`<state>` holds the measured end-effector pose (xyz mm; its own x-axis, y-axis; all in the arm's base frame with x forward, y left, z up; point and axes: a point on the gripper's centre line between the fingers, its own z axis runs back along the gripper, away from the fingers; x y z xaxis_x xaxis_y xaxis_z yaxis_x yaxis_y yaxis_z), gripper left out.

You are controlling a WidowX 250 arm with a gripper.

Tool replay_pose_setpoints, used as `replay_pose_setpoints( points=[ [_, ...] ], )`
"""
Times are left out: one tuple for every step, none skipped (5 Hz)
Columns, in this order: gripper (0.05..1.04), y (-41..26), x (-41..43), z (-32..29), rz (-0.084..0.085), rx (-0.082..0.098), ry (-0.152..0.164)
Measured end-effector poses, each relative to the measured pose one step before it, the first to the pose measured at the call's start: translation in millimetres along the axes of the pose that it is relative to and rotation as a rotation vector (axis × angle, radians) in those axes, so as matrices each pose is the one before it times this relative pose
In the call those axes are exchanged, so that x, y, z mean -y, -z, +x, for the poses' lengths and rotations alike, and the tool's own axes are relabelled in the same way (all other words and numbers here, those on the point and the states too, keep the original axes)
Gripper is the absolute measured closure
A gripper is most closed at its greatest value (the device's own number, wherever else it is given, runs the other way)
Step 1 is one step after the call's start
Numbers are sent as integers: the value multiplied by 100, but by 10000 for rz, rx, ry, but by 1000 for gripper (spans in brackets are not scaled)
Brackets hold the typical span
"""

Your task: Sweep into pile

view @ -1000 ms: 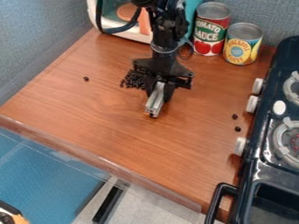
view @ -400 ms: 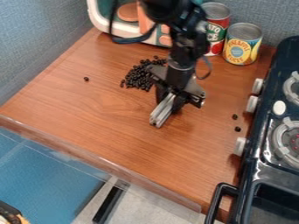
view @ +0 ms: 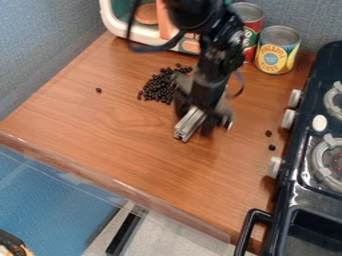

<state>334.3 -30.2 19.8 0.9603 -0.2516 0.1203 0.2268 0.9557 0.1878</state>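
The gripper (view: 182,134) hangs over the middle of the wooden counter, its two silver fingers pressed together, shut with nothing visible between them. Up and to the left of it lies a pile of small black beans (view: 159,87), its right edge partly behind the gripper's body. One stray bean (view: 98,90) rests on the left part of the counter. Two more, an upper bean (view: 268,133) and a lower bean (view: 272,147), lie at the right beside the stove's knobs.
A toy stove (view: 294,172) lines the right side. At the back stand a pineapple can (view: 276,51), a red can (view: 248,25) and a white and orange toy appliance (view: 119,23). The counter's front edge (view: 120,187) has a clear strip.
From over the pile's right side, the gripper has moved right and somewhat toward the front edge, uncovering more of the pile. The beans at left and right have stayed put.
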Motion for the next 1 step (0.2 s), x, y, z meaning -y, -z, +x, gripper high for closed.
replay_pose_setpoints(
  points=[
    [72, -5218, -2308, 31, -826, 812, 55]
  ],
)
